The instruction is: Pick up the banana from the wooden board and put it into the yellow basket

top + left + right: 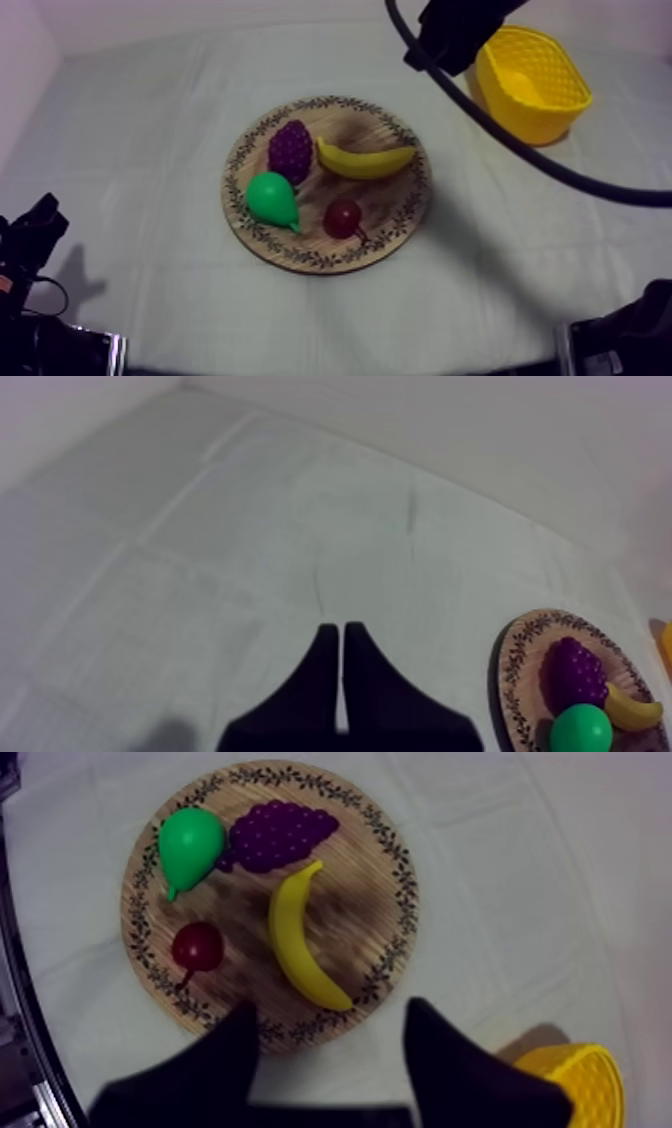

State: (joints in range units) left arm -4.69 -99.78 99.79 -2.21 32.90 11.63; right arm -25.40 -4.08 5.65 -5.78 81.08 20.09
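Note:
A yellow banana (365,160) lies on the round wooden board (400,215) in the middle of the table, to the right of a bunch of purple grapes (290,150) and beyond a small red fruit (343,217). A green pear (272,198) lies at the board's left. The yellow basket (530,80) stands empty at the far right. My right arm (455,30) comes in at the upper right, beside the basket. My right gripper (330,1010) hangs open high past the board's far right rim, with the banana (300,942) beyond its fingertips. My left gripper (340,676) is shut on nothing, low at the left.
Grey-white cloth covers the table all round the board. In the left wrist view the board's rim (512,666) lies off to one side of the shut fingers. The basket (585,1087) shows beside my right gripper's finger.

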